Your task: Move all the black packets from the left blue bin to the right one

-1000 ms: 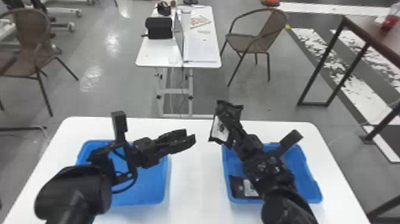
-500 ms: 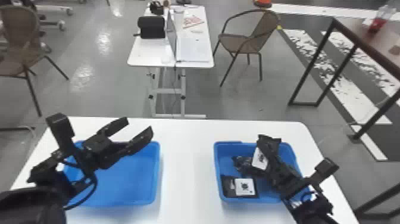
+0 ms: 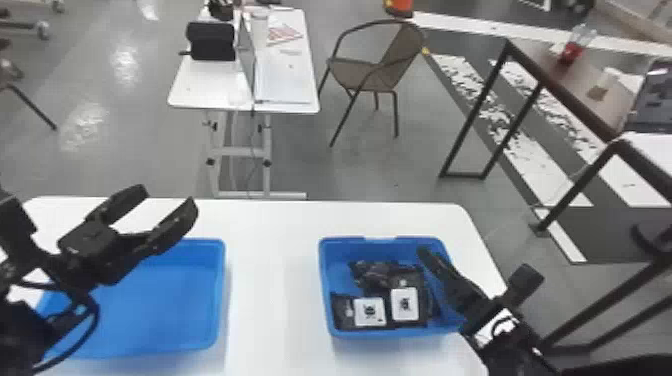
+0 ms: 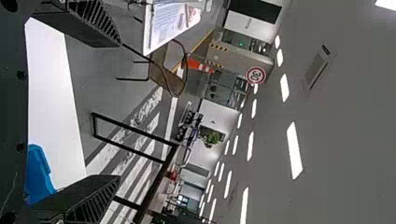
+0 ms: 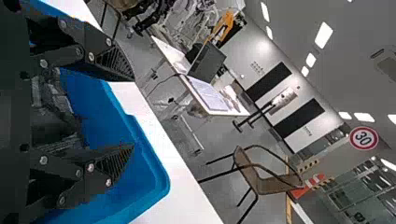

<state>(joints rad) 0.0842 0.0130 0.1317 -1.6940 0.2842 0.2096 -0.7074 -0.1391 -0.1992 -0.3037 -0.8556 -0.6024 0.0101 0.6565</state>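
Black packets, head view, low, right of centre: probably light, pliable, slippery; best gripped across the middle. Left pincer, right pincer: both released.

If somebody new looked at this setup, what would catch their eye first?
Likely the left blue bin and right blue bin, set apart on the white table. Next, the black packets lying in the right bin, two showing white labels. Then the left gripper, its fingers spread, partly covering the left bin in the head view.
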